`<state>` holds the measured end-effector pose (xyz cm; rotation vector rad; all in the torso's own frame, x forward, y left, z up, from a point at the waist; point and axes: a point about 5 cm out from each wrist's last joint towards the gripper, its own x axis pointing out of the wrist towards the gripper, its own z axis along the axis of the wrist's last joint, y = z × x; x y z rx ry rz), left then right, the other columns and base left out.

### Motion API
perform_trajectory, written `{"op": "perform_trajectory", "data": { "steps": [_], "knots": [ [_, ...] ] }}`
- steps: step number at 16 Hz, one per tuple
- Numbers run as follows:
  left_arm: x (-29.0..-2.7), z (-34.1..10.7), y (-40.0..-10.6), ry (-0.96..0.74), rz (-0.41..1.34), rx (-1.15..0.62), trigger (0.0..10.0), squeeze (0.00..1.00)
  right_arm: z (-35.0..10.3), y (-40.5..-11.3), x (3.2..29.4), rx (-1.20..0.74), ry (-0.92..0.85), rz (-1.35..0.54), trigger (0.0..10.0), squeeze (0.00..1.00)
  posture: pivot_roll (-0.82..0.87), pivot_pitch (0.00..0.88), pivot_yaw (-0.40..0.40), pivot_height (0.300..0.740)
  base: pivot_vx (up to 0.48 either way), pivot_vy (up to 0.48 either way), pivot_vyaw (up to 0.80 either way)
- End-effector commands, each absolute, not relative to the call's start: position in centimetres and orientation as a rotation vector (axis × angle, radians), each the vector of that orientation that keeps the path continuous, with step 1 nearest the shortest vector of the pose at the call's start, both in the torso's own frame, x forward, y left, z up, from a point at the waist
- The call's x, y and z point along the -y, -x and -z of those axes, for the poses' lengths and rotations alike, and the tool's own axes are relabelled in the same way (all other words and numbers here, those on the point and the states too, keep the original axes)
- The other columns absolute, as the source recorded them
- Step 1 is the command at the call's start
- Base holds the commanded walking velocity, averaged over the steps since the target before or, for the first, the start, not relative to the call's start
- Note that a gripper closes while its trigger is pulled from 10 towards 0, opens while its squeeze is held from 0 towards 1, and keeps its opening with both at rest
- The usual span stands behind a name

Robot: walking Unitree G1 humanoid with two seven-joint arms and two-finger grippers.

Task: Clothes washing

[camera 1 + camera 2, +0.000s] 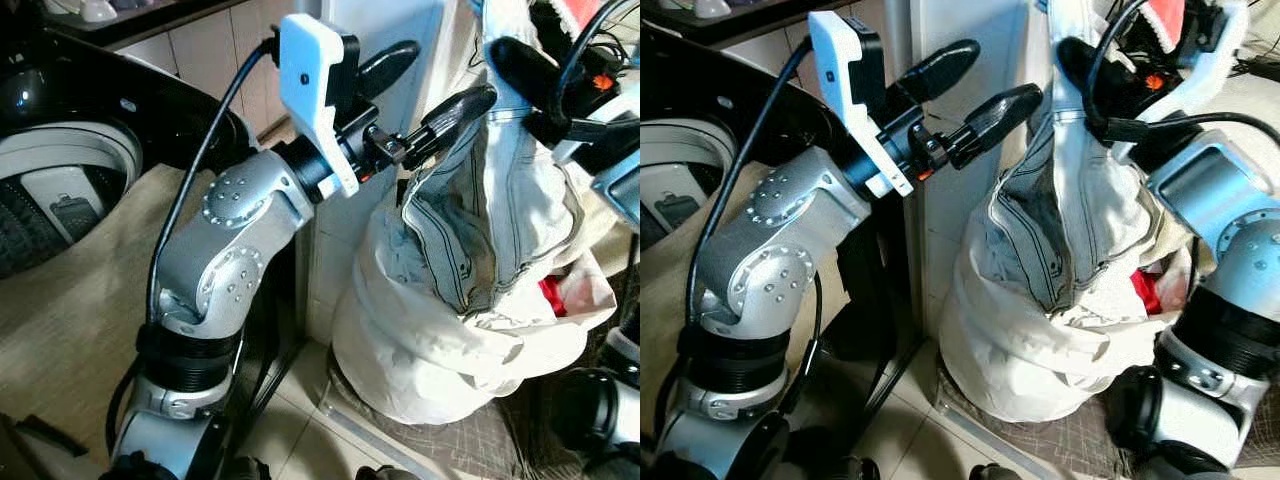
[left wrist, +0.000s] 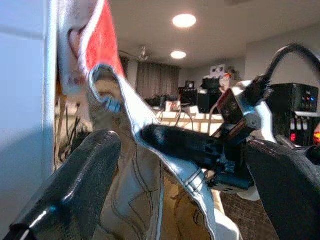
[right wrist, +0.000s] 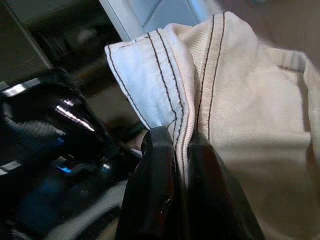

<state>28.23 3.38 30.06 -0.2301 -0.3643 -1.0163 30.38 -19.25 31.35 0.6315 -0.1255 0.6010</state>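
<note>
A pair of off-white jeans [image 1: 500,210] with dark stitching hangs lifted out of a white laundry bag [image 1: 440,360]. My right gripper [image 3: 179,145] is shut on the jeans' waistband, high at the right [image 1: 1092,62]. My left gripper [image 1: 432,84] is open beside the waistband, its lower finger against the cloth. In the left wrist view the jeans' edge [image 2: 150,130] runs between the left fingers [image 2: 75,195]. The top-loading washing machine [image 1: 60,190] stands open at the far left.
A red garment [image 1: 550,296] lies in the bag. A tall white panel [image 1: 400,25] stands right behind the left gripper. Beige cloth [image 1: 80,310] is draped at the left below the washer. A grey mat [image 1: 470,445] lies under the bag on the tiled floor.
</note>
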Motion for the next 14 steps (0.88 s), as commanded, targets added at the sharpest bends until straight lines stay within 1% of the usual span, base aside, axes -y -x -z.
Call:
{"op": "perform_trajectory", "data": {
  "steps": [1, 2, 3, 6, 7, 8, 9, 10, 12, 14],
  "knots": [
    [-2.6, -28.9, -28.2, 0.262, 1.021, 0.270, 10.0, 1.00, -32.8, -29.8, 18.6, 0.184, -0.657, -0.667, 0.0, 0.00, -0.09, 0.035, -0.035, 0.740, 0.000, 0.000, 0.00],
    [-2.4, -28.2, -28.2, 0.302, 1.019, 0.217, 10.0, 1.00, -32.9, -29.8, 18.3, 0.187, -0.684, -0.682, 0.0, 0.00, -0.09, 0.035, -0.036, 0.740, 0.000, 0.000, 0.00],
    [-2.4, -27.8, -28.2, 0.297, 1.015, 0.198, 10.0, 1.00, -33.1, -29.8, 18.1, 0.199, -0.725, -0.696, 0.0, 0.00, -0.09, 0.035, -0.038, 0.740, 0.000, 0.000, 0.00],
    [-2.6, -26.6, -28.5, 0.237, 0.963, 0.158, 10.0, 1.00, -33.8, -29.6, 18.2, 0.230, -0.794, -0.725, 0.0, 0.00, -0.09, 0.036, -0.044, 0.740, 0.000, 0.000, 0.00],
    [-2.7, -26.3, -28.6, 0.291, 0.930, 0.123, 10.0, 1.00, -34.0, -29.5, 18.3, 0.230, -0.797, -0.731, 0.0, 0.00, -0.10, 0.037, -0.047, 0.740, 0.000, 0.000, 0.00],
    [-2.7, -26.3, -28.5, 0.330, 0.933, 0.116, 10.0, 1.00, -34.0, -29.5, 18.3, 0.227, -0.794, -0.731, 0.0, 0.00, -0.10, 0.036, -0.049, 0.740, 0.000, 0.000, 0.00],
    [-2.1, -26.6, -27.8, 0.483, 0.990, 0.093, 10.0, 1.00, -33.9, -29.5, 18.4, 0.214, -0.792, -0.725, 0.0, 0.00, -0.10, 0.036, -0.051, 0.740, 0.000, 0.000, 0.00],
    [-1.7, -26.7, -27.4, 0.520, 1.021, 0.086, 10.0, 1.00, -33.8, -29.5, 18.4, 0.206, -0.794, -0.722, 0.0, 0.00, -0.10, 0.036, -0.053, 0.740, 0.000, 0.000, 0.00],
    [-1.2, -26.4, -27.1, 0.514, 1.027, 0.075, 10.0, 1.00, -33.8, -29.5, 18.4, 0.194, -0.787, -0.720, 0.0, 0.00, -0.10, 0.036, -0.052, 0.740, 0.000, 0.000, 0.00],
    [-0.6, -26.4, -26.5, 0.572, 1.065, 0.051, 10.0, 1.00, -33.6, -29.6, 18.3, 0.181, -0.774, -0.717, 0.0, 0.00, -0.10, 0.037, -0.050, 0.740, 0.000, 0.000, 0.00]
  ]
}}
